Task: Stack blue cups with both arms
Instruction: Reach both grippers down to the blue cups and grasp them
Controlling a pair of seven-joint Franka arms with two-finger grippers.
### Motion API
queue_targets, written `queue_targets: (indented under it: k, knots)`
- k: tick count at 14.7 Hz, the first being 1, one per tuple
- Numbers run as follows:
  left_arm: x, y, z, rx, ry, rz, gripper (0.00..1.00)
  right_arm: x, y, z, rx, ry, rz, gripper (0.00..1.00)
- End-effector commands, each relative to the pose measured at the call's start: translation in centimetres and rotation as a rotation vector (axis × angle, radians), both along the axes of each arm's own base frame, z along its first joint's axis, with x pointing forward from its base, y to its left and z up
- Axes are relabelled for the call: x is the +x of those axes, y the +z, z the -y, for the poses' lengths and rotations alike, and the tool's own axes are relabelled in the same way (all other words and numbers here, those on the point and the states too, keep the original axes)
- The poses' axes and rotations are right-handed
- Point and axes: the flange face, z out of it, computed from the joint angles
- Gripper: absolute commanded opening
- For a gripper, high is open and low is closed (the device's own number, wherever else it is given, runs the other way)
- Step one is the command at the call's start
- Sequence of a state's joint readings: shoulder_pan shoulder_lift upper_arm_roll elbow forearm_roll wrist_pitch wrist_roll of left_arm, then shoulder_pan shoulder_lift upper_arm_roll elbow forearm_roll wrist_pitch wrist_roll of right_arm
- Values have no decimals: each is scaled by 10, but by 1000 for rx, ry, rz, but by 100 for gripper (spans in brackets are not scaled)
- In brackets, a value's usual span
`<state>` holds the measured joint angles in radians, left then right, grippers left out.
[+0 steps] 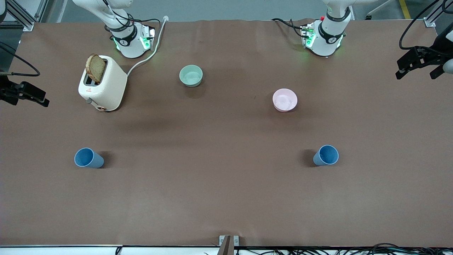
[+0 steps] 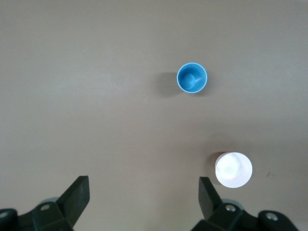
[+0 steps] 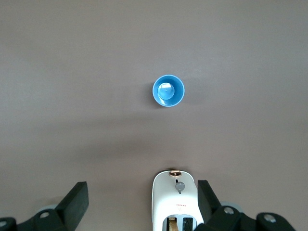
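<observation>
- Brown desk [image 1: 226, 198], matte covering.
- Blue cups upright, well apart: one [image 1: 88, 158] toward right arm's end, one [image 1: 326, 155] toward left arm's end.
- Left pincer [image 2: 144, 195] spread, empty, up high.
- Right pincer [image 3: 143, 199] spread, above toaster [image 1: 102, 83].

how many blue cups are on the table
2. One blue cup stands upright toward the right arm's end, nearer the front camera than the toaster; the other blue cup toward the left arm's end, nearer than the pink bowl.

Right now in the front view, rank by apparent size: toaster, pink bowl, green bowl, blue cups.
1. toaster
2. pink bowl and green bowl: look alike, no ranking
3. blue cups: smallest, look alike
</observation>
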<state>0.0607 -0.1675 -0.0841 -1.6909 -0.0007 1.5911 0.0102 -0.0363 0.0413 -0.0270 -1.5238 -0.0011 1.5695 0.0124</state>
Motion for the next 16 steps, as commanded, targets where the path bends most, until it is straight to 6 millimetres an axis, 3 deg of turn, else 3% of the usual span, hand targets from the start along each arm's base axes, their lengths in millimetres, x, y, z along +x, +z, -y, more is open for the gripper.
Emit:
queue_targets:
  k: [1, 3, 5, 9, 13, 16]
  knots:
    - [3, 3, 10, -1, -29, -2, 100, 1, 4, -2, -2, -16, -1, 100]
    - [10, 1, 11, 2, -29, -5, 100, 2, 4, -7, -4, 6, 3, 100]
    - [35, -20, 9, -2, -25, -38, 100, 2, 3, -6, -2, 2, 2, 100]
    - [96, -115, 11, -26, 9, -54, 100, 8, 1, -7, -6, 8, 32, 100]
    - [138, -224, 22, -41, 36, -85, 100, 34, -49, 13, -14, -26, -30, 100]
    - [142, -280, 47, -44, 64, -126, 100, 56, -85, 34, -19, -52, -24, 100]
